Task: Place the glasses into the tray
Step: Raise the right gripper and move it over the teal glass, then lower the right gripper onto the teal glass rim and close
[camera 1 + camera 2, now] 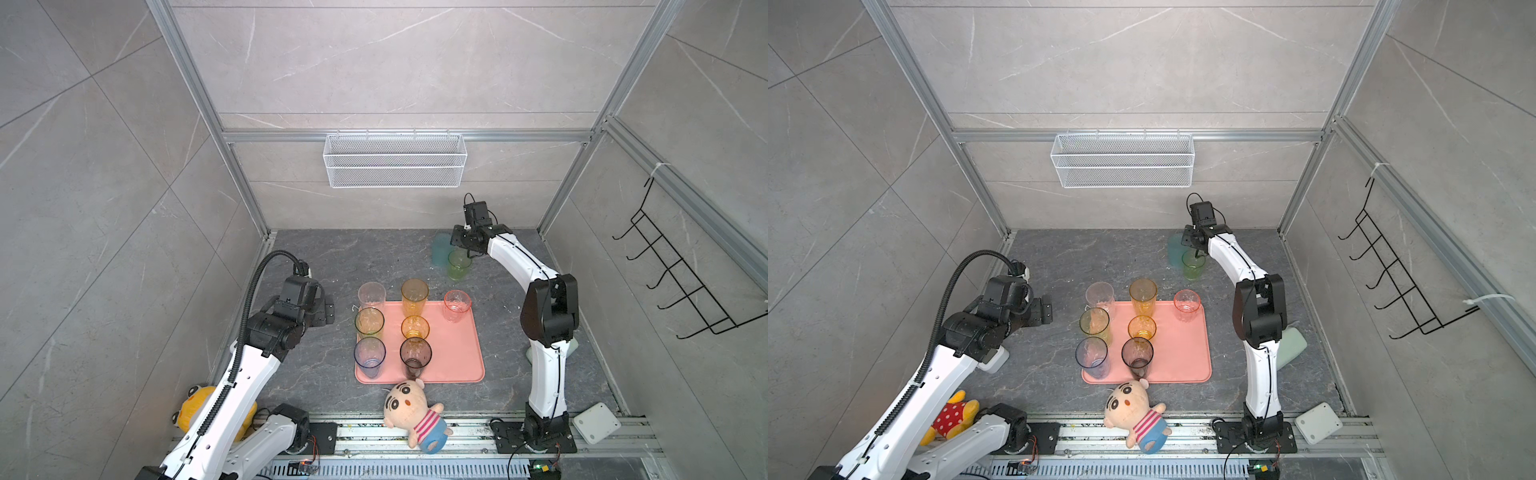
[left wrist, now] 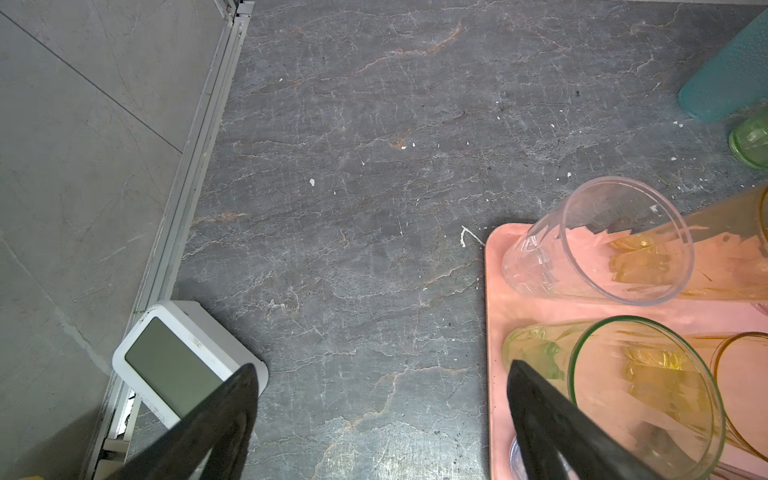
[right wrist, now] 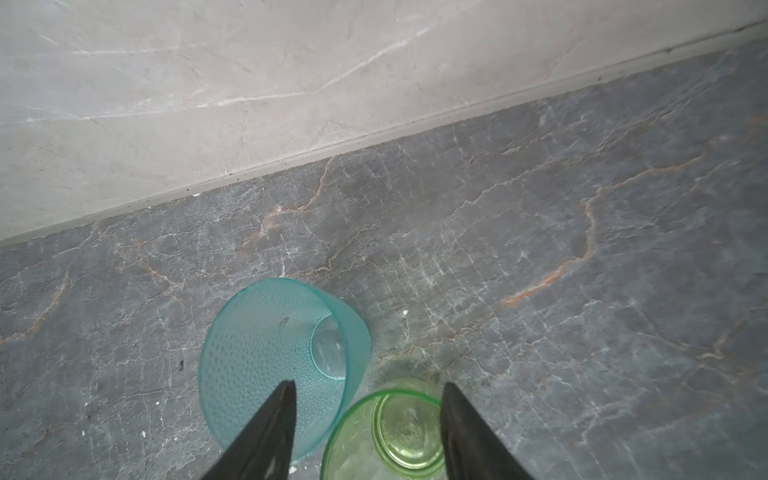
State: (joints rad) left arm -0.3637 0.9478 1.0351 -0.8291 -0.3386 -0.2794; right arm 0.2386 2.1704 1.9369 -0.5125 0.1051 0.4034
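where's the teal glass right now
In both top views the teal glass stands off the tray on the dark tabletop, back right near the wall, right beside the green glass below the right gripper.

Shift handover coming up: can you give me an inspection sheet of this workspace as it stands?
Surface: dark stone-look table, scattered white specks.
Job's things: seven glasses upright in the tray; teal glass and green glass outside it, near the back wall.
Clutter: striped doll, yellow plush, white clock, white box, pale green box.
Grippers: left gripper open, empty; right gripper open over the green glass, no grip seen.
Cables: black conduit on left arm; thin cable along right arm.
Surroundings: wire basket and black hook rack on the walls.
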